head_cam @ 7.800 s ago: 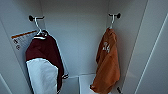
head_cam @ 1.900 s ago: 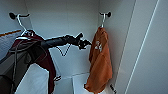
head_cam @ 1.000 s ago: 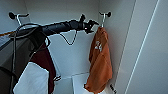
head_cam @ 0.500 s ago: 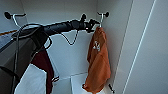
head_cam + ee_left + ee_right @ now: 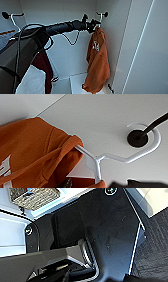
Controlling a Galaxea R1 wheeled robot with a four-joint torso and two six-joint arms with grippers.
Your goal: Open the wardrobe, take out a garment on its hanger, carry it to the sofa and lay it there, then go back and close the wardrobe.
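Orange garment (image 5: 97,62): hangs at the right side of the open wardrobe (image 5: 75,15), close to the right inner wall; a white mark sits on its chest.
White hanger (image 5: 100,162): carries the orange garment; its curved hook loops over a dark peg (image 5: 137,138) fixed to the white panel, as the left wrist view shows.
Maroon garment (image 5: 43,67): hangs at the left side of the wardrobe, white sleeve toward the camera, largely hidden behind the left arm.
Second hanger (image 5: 13,21): white hook on a dark peg at the upper left, above the maroon garment.
Wardrobe door (image 5: 147,50): white, swung open along the right of the head view.
In the way: the left arm (image 5: 60,27) with its looping cables crosses in front of the wardrobe's back wall and the maroon garment.
Left gripper (image 5: 94,25): reaches to the orange garment's collar, right at the neck of the hanger just below the peg; whether its fingers are parted or clamped cannot be told.
Right gripper: cannot tell its state; the right wrist view has dark robot parts, a woven basket (image 5: 35,198) and dark carpet (image 5: 155,248).
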